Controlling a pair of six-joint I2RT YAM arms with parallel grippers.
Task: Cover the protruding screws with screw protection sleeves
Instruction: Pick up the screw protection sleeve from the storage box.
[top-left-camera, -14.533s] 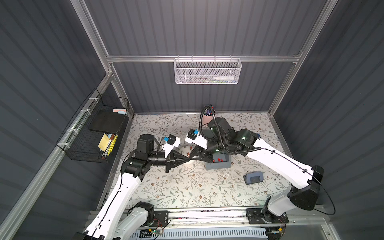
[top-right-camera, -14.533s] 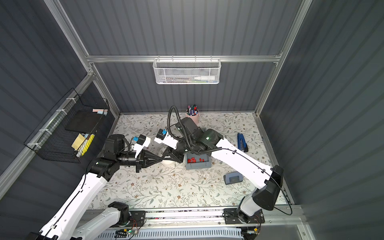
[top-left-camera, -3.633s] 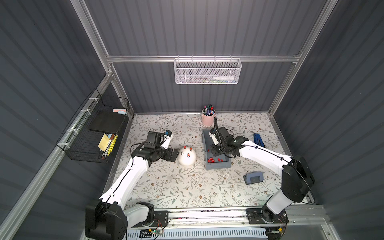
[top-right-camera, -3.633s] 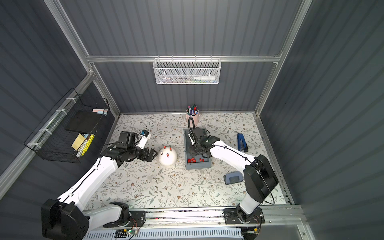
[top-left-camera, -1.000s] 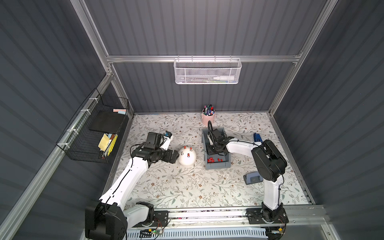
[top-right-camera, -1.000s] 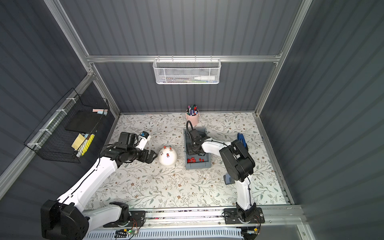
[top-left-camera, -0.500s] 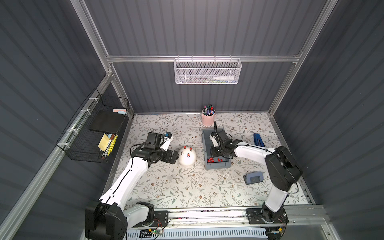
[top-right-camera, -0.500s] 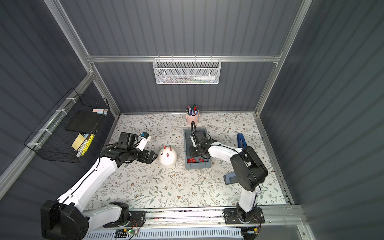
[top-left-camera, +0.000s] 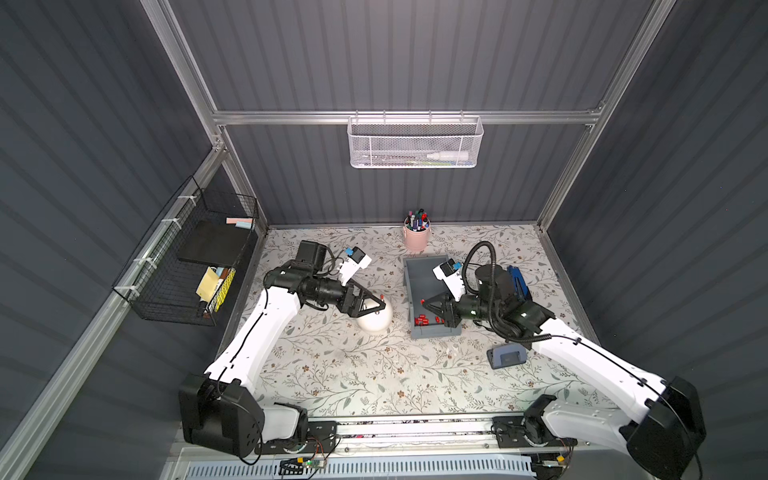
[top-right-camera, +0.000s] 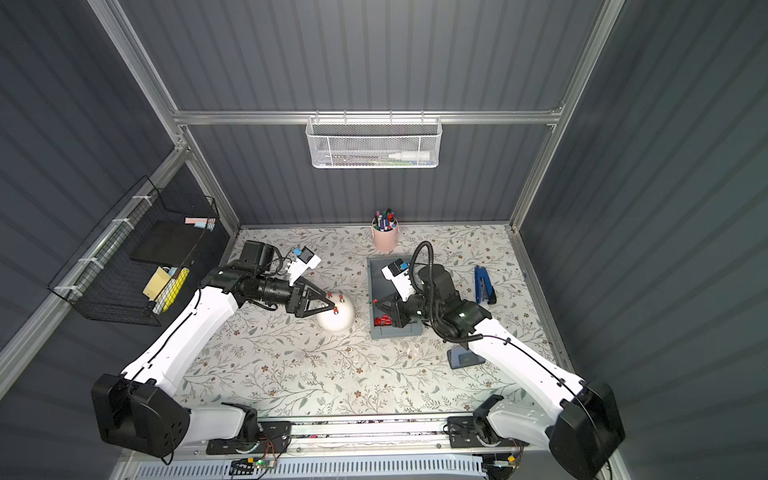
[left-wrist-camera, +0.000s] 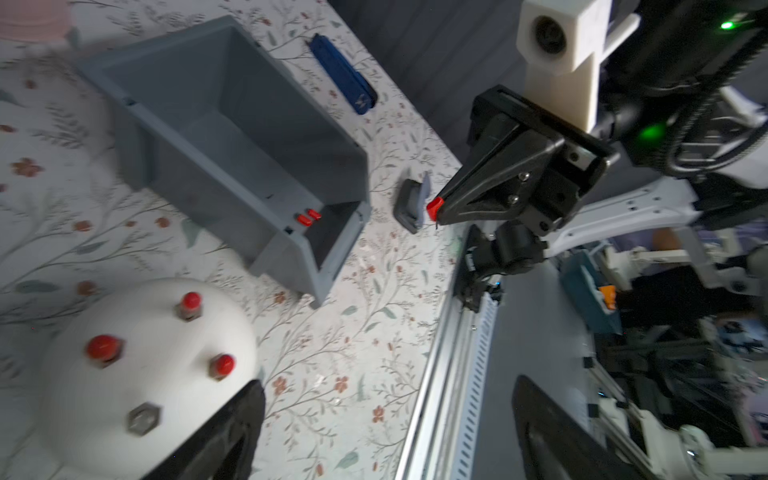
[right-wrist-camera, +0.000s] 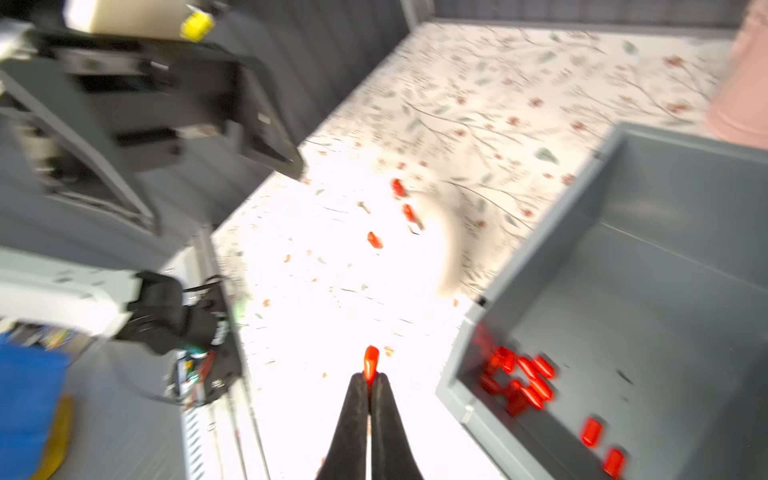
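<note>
Your right gripper (right-wrist-camera: 369, 376) pinches a sleeve (right-wrist-camera: 370, 361) by its end, just off the bin (right-wrist-camera: 519, 291). Left gripper (top-right-camera: 331, 302) gapes wide at the dome (left-wrist-camera: 137, 374). Hit the bare screw (left-wrist-camera: 143, 419) crooked and it pops out.

Smooth white dome (left-wrist-camera: 158, 357); glossy red sleeves (right-wrist-camera: 540, 388)

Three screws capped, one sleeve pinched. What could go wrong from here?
1. The right end effector pinches the red sleeve only by its end; it may tilt or slip out.
2. The left end effector stands open beside the white dome, not gripping it; pressing onto the bare screw may push the dome aside.
</note>
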